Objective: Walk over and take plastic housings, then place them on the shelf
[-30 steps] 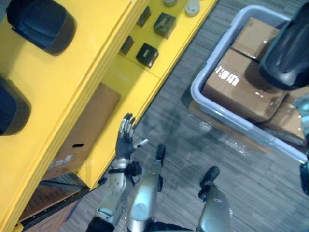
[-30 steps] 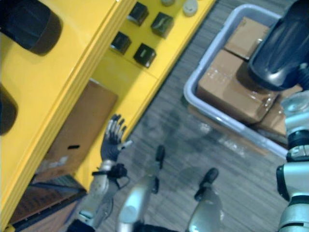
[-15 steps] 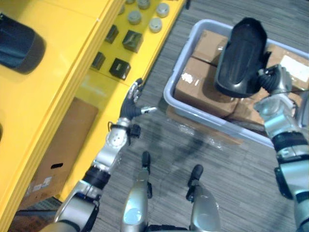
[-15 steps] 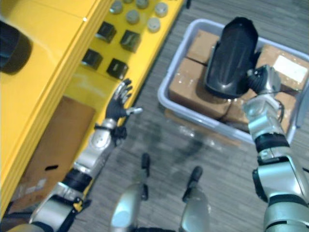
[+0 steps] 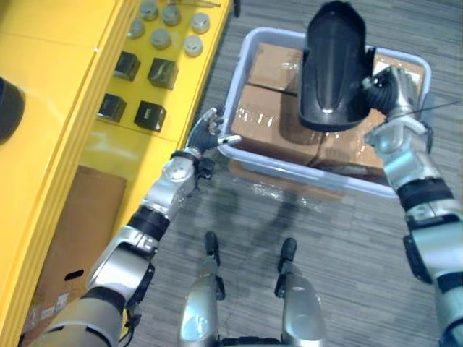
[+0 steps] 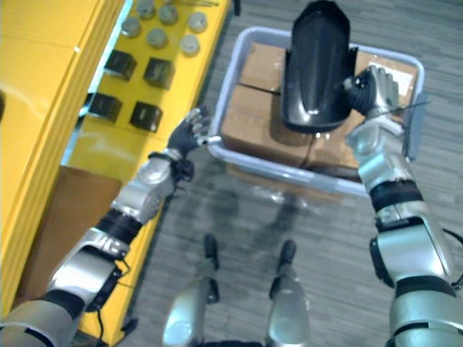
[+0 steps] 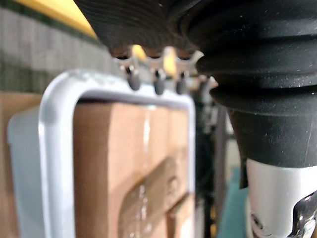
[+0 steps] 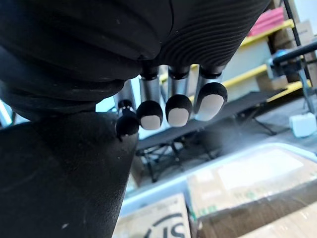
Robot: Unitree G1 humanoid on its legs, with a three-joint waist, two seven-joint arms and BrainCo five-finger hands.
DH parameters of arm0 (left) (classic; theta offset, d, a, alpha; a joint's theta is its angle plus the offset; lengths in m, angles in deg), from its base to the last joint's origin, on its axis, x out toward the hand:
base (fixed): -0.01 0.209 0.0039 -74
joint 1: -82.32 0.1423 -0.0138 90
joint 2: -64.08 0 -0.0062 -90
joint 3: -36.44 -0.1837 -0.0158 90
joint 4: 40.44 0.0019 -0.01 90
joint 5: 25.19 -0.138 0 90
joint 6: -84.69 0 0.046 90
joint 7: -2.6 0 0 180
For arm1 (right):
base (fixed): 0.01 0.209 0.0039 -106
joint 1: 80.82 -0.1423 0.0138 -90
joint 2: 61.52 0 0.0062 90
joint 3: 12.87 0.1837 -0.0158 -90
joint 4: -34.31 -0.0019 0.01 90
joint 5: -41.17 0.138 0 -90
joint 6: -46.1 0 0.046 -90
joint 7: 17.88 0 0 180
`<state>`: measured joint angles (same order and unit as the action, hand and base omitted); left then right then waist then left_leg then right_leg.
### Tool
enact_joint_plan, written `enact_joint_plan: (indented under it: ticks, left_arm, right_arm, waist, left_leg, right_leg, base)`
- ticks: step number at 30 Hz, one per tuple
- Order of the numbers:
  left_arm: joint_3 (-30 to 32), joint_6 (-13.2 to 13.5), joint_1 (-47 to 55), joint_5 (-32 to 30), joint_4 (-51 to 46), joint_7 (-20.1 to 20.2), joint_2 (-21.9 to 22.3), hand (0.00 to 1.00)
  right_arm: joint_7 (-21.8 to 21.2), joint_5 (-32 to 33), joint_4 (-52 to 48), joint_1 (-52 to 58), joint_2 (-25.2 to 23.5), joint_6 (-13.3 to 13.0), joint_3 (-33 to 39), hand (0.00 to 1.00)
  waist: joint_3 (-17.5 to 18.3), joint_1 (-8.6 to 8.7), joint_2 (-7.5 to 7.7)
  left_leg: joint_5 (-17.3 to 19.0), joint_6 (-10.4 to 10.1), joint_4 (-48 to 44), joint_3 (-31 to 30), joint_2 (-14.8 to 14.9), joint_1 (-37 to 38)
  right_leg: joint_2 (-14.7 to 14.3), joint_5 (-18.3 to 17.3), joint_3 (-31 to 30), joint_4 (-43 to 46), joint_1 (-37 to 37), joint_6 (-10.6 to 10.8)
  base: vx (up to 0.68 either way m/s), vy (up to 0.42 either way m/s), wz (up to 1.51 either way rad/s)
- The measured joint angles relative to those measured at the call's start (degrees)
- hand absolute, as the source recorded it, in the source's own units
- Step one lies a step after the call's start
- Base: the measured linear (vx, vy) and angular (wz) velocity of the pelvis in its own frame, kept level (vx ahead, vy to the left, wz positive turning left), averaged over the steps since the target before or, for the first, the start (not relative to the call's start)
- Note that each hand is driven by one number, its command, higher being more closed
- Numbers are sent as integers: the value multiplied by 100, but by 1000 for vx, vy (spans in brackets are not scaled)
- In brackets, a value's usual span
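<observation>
A long black plastic housing (image 5: 333, 65) hangs over the grey bin (image 5: 289, 168) of cardboard boxes, with my right hand (image 5: 387, 87) shut on its right side. In the right wrist view the fingers (image 8: 178, 109) curl over the housing's dark surface (image 8: 59, 178). My left hand (image 5: 206, 134) is open, fingers spread, at the bin's near-left corner, just off the rim (image 7: 54, 148). The yellow shelf (image 5: 65, 144) runs along the left. A second dark housing (image 5: 6, 108) lies on its top level at the view's edge.
Small black boxes (image 5: 152, 116) and grey round caps (image 5: 166, 22) sit on the shelf's lower level. A flat cardboard box (image 5: 72, 231) lies under the shelf. Brown boxes (image 6: 268, 123) fill the bin. Grey carpet lies between shelf and bin.
The camera has swung right, toward the bin. My left hand has moved across from the shelf's edge to the bin's corner. The right hand has carried the housing over the middle of the bin.
</observation>
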<state>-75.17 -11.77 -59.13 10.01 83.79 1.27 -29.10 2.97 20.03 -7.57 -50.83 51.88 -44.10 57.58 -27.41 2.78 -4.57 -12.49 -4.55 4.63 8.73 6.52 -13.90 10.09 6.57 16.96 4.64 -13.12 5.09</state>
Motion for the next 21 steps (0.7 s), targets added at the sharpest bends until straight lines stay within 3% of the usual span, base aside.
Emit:
enact_joint_plan:
  ticks: [6, 9, 16, 21]
  left_arm:
    - [0, -886, -145, 1509, 341, 107, 177, 0]
    - [-7, -1164, -160, 1921, 428, 152, 239, 0]
    - [-219, -1502, -264, 2541, 740, 79, 519, 0]
    - [-311, -1493, -269, 3033, 868, -40, 723, 0]
  right_arm:
    - [-4, -226, -21, -61, -62, -211, -43, 100]
    - [6, -337, -23, -194, -189, -384, -90, 100]
    - [55, -680, -51, -256, -325, -625, -147, 100]
    - [62, -899, -55, -257, -412, -682, -349, 100]
  waist:
    - [-2, 38, 5]
    - [-16, 114, 43]
    - [-16, 116, 51]
    - [-17, 119, 53]
  left_leg:
    - [-7, -8, -2, 8, 23, 0]
    - [-9, -9, -2, 10, 23, 1]
    - [-8, -9, -2, 17, 24, 1]
    - [-8, -9, -2, 21, 28, 1]
  right_leg:
    - [-29, 25, -6, -18, 0, -19]
    - [-30, 27, -16, -20, 0, -19]
    - [-35, 38, -30, -35, 0, -19]
    - [-42, 45, -36, -45, 0, -22]
  base:
    - [-11, -17, -2]
    - [0, 0, 0]
    - [0, 0, 0]
    - [-2, -6, 0]
